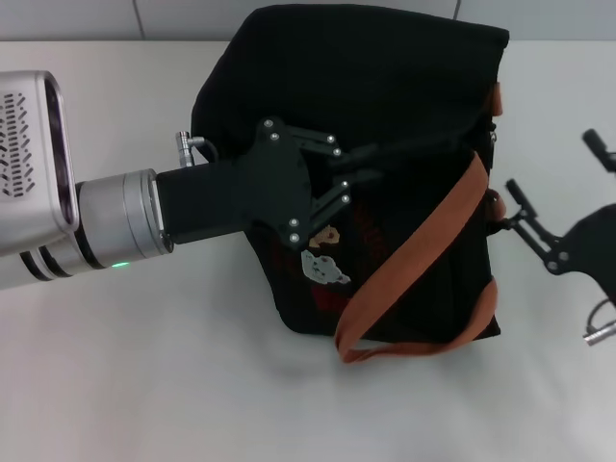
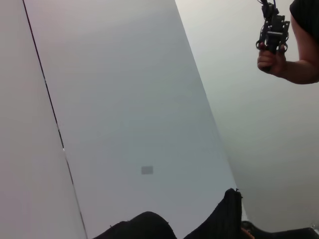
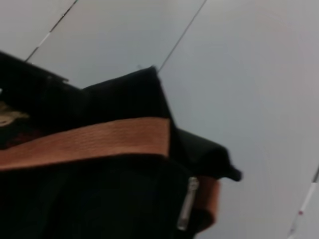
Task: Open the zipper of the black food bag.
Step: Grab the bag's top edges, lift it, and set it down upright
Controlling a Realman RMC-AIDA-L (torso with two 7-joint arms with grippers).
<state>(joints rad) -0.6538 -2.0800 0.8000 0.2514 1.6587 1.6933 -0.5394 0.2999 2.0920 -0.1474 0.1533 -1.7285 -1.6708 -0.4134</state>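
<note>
1. White bench (image 1: 144, 385), pale wall panels behind.
2. The black food bag (image 1: 385, 106) lies on its side, centre to upper right of the head view; an orange-brown strap (image 1: 414, 269) loops across it, bear print (image 1: 325, 265) on the front.
3. Left gripper (image 1: 361, 178) reaches in from the left, over the bag's middle; fingers are nearly closed and sit against dark fabric, so I cannot tell whether they are pinching anything.
4. Right gripper (image 1: 553, 188) at right edge, just beside the bag's end; fingers spread, holding nothing.
5. The zipper pull (image 3: 186, 203), a small silver tab, hangs at the bag's corner in the right wrist view.
6. Handling judgement: fabric soft, light, will slump and slide; pin the bag, pinch the tab itself; it looks thin and slippery.
</note>
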